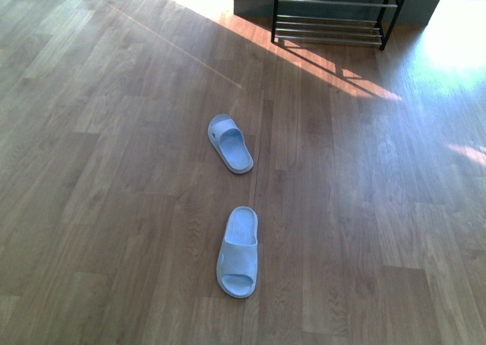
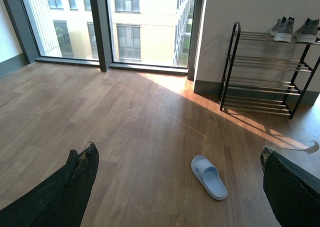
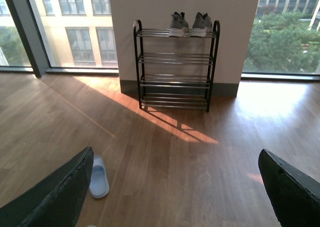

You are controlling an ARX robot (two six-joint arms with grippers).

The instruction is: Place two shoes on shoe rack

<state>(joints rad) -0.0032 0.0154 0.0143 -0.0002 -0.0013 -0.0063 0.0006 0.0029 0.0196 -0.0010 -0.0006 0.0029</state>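
On the brown wood-plank floor [image 1: 114,170] lie two pale blue-white one-piece rubber slide sandals, one ahead of the other and apart. The nearer sandal [image 1: 238,251] lies almost straight along the planks. The farther sandal [image 1: 230,143] lies slantwise, between the nearer one and the rack. Both rest sole down, well short of the open shoe rack [image 1: 334,14] with thin black uprights and silver rod shelves, which stands at the far edge of the front view beside a bright patch of sun.

From the right wrist camera the rack [image 3: 175,67] stands against a pale wall [image 3: 165,2] between tall windows [image 3: 75,17]. A pair of grey knit sneakers with white soles [image 3: 190,24] sits side by side on its top shelf; the lower shelves show only rods.

The left gripper [image 2: 177,154] has its dark fingers [image 2: 75,187] spread wide, with bare floor and one sandal [image 2: 209,177] showing between them. The right gripper [image 3: 176,154] is likewise spread wide over the floor, and a sandal [image 3: 98,177] shows just beside one finger [image 3: 65,192], partly hidden by it. Neither arm shows in the front view.
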